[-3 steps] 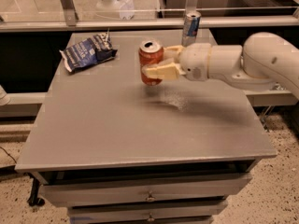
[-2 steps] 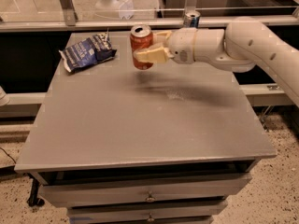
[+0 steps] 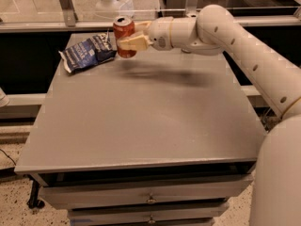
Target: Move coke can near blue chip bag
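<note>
The coke can (image 3: 124,33) is red with a silver top and is held upright in my gripper (image 3: 131,37), a little above the grey table (image 3: 141,121) near its far left part. The gripper's cream fingers (image 3: 134,43) are shut around the can's side. The blue chip bag (image 3: 87,53) is dark navy with white print and lies wrinkled on the table at the far left corner. The can is just right of the bag, a small gap apart. My white arm (image 3: 235,36) reaches in from the right across the back of the table.
The table has drawers (image 3: 150,200) along its front. A glass partition and a rail (image 3: 56,26) run behind the table. The arm hides the far right part of the table, where the blue-and-silver can stood.
The gripper has carried the coke can leftward and toward the back, from the table's middle rear to just beside the blue chip bag. The bag has not moved.
</note>
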Robot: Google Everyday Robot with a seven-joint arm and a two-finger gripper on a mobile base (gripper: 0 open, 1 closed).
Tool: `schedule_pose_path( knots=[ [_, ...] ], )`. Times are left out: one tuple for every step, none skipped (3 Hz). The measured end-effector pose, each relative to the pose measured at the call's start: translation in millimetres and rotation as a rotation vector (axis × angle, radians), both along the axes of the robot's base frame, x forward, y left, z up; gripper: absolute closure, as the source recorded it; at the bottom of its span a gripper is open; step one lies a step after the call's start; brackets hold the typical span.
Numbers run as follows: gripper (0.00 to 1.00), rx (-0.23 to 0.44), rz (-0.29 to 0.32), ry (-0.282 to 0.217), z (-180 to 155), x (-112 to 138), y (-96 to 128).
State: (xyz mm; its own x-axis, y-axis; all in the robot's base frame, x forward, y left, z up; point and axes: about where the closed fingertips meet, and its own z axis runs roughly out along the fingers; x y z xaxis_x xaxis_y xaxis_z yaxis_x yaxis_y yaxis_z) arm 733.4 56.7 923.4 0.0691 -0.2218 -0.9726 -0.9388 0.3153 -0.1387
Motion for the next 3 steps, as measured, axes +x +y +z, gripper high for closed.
schedule_pose_path(
  knots=[
    [1.0, -0.006, 0.014, 0.029, -14, 13, 19],
    [1.0, -0.01, 0.017, 0.051, -27, 21, 29],
    [0.83, -0.019, 0.004, 0.061, -34, 23, 31]
  ],
)
